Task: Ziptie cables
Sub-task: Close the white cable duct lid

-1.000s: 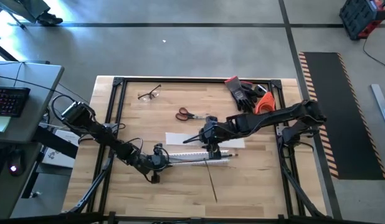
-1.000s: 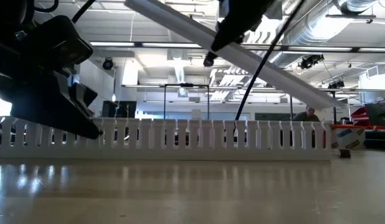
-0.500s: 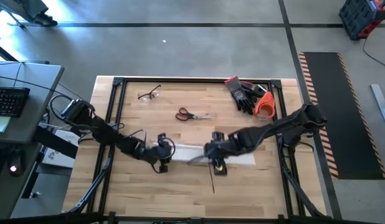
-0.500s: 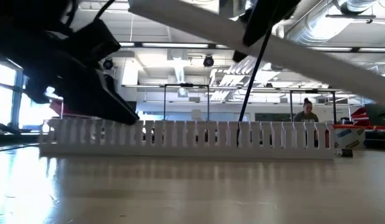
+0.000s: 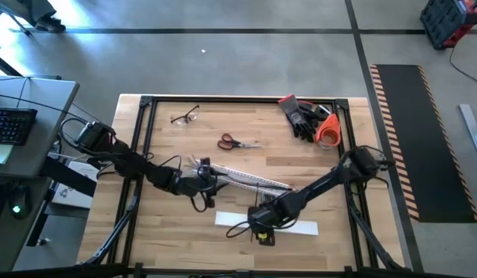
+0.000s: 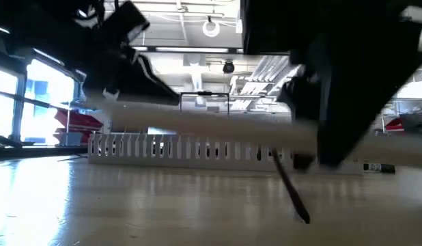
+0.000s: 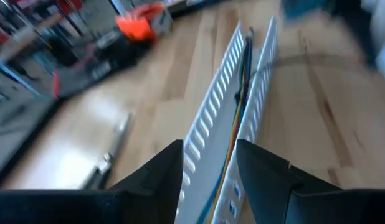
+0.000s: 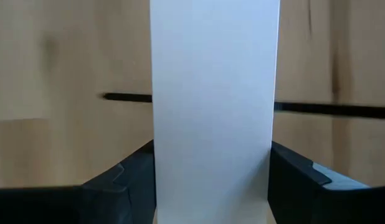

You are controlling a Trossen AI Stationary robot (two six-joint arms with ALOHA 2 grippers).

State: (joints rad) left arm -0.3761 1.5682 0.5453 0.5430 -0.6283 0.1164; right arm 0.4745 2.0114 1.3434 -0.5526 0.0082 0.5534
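Lying under right tool (image 8: 211, 186): ziptie (image 8: 127, 97)

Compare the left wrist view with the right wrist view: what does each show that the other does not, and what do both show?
Only the left wrist view shows the white slotted duct with the cables lying along its channel, beyond the left hand's fingers, and the scissors on the table. Only the right wrist view shows the flat white cover strip between the right hand's fingers, with the black ziptie lying crosswise beneath it. Both show the wooden table.
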